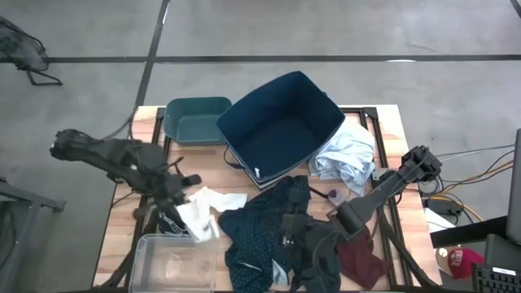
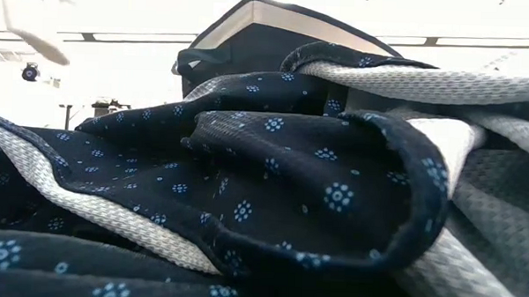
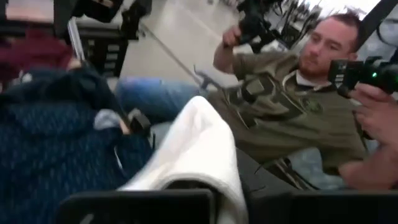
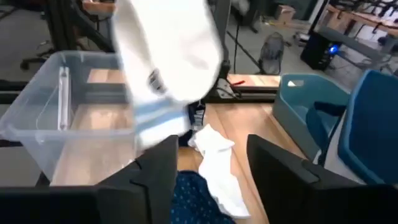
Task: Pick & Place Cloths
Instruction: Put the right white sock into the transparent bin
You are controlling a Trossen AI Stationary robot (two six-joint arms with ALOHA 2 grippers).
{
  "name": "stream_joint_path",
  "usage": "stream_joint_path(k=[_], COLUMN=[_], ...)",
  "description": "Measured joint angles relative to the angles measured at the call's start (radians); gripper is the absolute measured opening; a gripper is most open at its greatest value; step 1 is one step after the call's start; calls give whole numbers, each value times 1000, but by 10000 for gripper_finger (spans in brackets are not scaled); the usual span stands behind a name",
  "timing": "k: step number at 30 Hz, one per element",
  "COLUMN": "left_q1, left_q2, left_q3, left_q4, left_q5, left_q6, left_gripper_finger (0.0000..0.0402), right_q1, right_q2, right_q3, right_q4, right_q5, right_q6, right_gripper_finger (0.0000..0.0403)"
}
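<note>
Grey concrete floor (image 1: 342, 28), dark seam lines; wooden table (image 1: 122, 228).

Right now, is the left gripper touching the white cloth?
Touching. The left wrist view shows the white cloth coming straight out of the left gripper, which is shut on it; the high view shows it hanging there.

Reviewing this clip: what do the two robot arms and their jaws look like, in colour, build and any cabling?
Both arms are dark, near-black, built of jointed segments. From above, the left arm and right arm look alike, each ending in a blocky wrist. The right gripper has two flat, dark, angular jaws with squared edges. The left gripper looks similarly dark. Loose cables beyond the table's right edge may be theirs.
</note>
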Motion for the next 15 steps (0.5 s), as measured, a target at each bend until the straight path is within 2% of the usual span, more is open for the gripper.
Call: stream_joint_path(k=[3,7,15], left_q1=[-13,-47,-182], left_q2=[-21,-42,-19], left_q3=[76,107,16], left_q4=[-128,-152,-77], left_q5=[-1,0,-3], left_q6=[-7,-32,-97], left_gripper_finger=[8,9,9], right_q1=[0,-1,-5], right_q2=[5,9,9], right_q3=[0,-2,-2], right_q4=[-9,-15,-14], right_q5=[16,19,19], right_q6=[13,8,7], right_gripper_finger=[209,219,226])
